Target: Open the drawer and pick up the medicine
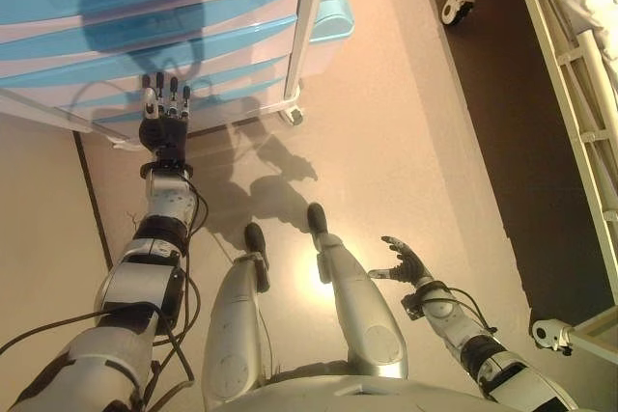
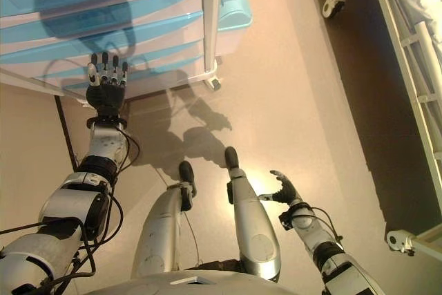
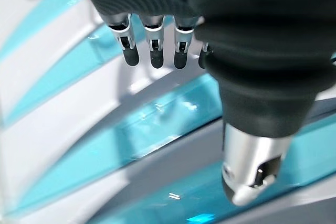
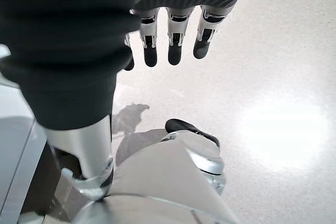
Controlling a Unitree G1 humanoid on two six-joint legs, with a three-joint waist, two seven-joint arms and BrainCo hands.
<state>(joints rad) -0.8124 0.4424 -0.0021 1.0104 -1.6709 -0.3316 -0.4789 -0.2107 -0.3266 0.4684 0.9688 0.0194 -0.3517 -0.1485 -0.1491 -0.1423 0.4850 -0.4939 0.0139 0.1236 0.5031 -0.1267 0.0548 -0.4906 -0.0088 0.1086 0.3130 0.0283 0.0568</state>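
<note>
A white cabinet (image 1: 145, 36) with several translucent blue drawer fronts (image 3: 157, 124) stands at the upper left on small wheels. All its drawers are closed. My left hand (image 1: 164, 123) is raised in front of the lower drawers, fingers straight and open, fingertips (image 3: 152, 56) close to a blue front; contact is unclear. My right hand (image 1: 406, 262) hangs low at the right over the floor, open and empty. No medicine shows in any view.
A light blue bin (image 1: 333, 7) stands behind the cabinet's right side. A white bed frame (image 1: 570, 74) on castors runs along the right edge, over a dark floor strip. Beige floor (image 1: 406, 142) lies between the cabinet and the bed.
</note>
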